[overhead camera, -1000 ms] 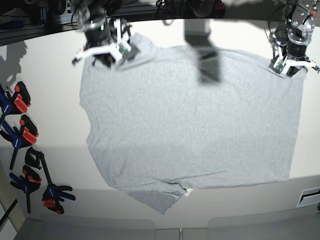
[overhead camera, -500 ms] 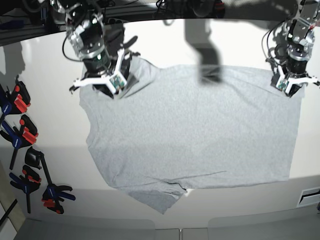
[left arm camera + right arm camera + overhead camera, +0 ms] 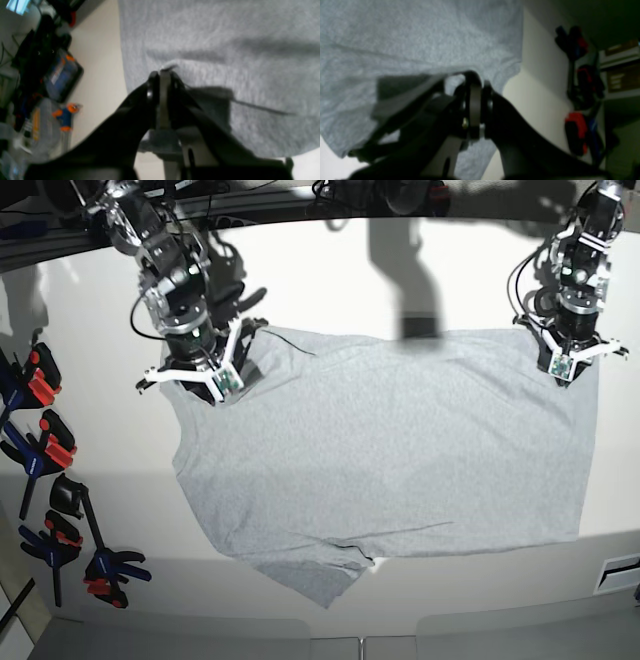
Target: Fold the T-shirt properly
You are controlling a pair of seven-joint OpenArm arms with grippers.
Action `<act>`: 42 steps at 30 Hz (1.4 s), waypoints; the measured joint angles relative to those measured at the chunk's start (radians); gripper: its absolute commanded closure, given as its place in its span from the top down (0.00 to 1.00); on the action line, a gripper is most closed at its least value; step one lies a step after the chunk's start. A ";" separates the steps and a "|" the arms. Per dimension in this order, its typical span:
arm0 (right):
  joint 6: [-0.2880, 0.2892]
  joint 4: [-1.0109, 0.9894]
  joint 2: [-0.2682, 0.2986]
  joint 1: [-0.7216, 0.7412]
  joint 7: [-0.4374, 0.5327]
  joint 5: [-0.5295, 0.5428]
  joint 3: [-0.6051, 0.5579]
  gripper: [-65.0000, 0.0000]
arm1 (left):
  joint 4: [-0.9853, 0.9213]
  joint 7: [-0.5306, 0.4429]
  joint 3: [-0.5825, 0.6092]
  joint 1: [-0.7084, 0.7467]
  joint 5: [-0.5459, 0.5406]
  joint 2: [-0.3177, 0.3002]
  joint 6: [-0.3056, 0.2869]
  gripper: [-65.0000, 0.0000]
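Left gripper (image 3: 563, 373): sits at the 2 o'clock corner of the T-shirt (image 3: 390, 460) in the base view. In the left wrist view the left gripper (image 3: 163, 75) has its jaws pressed together on a thin strip of grey cloth, a small tuft showing past the fingertips (image 3: 152, 80). The fabric edge runs toward 12 o'clock from the grip, with bare table (image 3: 100, 62) at 9 o'clock.

Right gripper (image 3: 205, 385): sits at the 10 o'clock corner of the garment in the base view. In the right wrist view the right gripper (image 3: 473, 80) is likewise closed, a fold of the T-shirt (image 3: 407, 45) pinched between the black fingers (image 3: 487, 97) and draped off toward 9 o'clock.

T-shirt: lies spread, plain side up, across the middle of the white table (image 3: 120, 450), one sleeve pointing to 6 o'clock. Both gripped corners lie at the far edge.

Clamps (image 3: 50, 480): grouped at 9 o'clock on the table, well apart from the cloth.
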 measured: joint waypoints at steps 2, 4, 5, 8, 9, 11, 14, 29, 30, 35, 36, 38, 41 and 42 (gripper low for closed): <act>0.000 -0.026 -0.029 0.014 0.005 -0.002 0.000 0.00 | -0.044 0.000 0.000 -0.009 0.000 0.013 -0.002 0.00; 0.034 -0.041 -0.052 0.024 0.008 0.000 0.000 0.00 | -0.076 -0.023 0.000 -0.008 -0.002 0.015 -0.002 0.00; 0.051 -0.045 -0.060 0.027 0.013 0.000 0.000 0.00 | -0.094 -0.045 0.000 -0.008 -0.003 0.015 -0.002 0.00; 0.077 -0.046 -0.069 0.036 0.013 -0.001 0.000 0.00 | -0.121 -0.136 0.000 -0.008 -0.002 0.015 -0.002 0.00; 0.077 -0.046 -0.073 0.040 0.012 -0.002 0.000 0.00 | -0.123 -0.146 0.000 -0.009 -0.002 0.015 -0.002 0.00; 0.077 -0.046 -0.074 0.050 0.013 -0.003 0.000 0.00 | -0.124 -0.149 0.000 -0.010 0.032 0.015 -0.002 0.00; 0.077 -0.046 -0.074 0.064 0.012 -0.003 0.000 0.00 | -0.124 -0.149 0.000 -0.009 0.155 0.014 -0.002 0.00; 0.079 -0.108 -0.079 0.148 0.016 0.090 0.000 0.00 | -0.124 -0.196 0.000 -0.017 0.076 -0.151 -0.003 0.00; 0.079 -0.135 -0.084 0.153 0.021 0.098 0.000 0.00 | -0.124 -0.222 0.000 -0.017 0.044 -0.151 -0.004 0.00; 0.078 -0.236 -0.125 0.198 0.021 0.103 0.000 0.00 | -0.124 -0.289 0.000 -0.033 0.026 -0.145 -0.008 0.00; 0.077 -0.252 -0.134 0.211 0.023 0.101 0.000 0.00 | -0.124 -0.281 0.000 -0.044 0.026 -0.143 -0.041 0.00; 0.077 -0.280 -0.155 0.237 0.024 0.100 0.000 0.00 | -0.140 -0.275 0.000 -0.075 0.017 -0.144 -0.130 0.00; 0.077 -0.309 -0.190 0.270 0.023 0.102 0.000 0.00 | -0.187 -0.275 0.002 -0.116 -0.023 -0.142 -0.255 0.00; 0.077 -0.322 -0.204 0.281 0.024 0.101 0.000 0.00 | -0.204 -0.276 0.003 -0.124 -0.023 -0.140 -0.268 0.00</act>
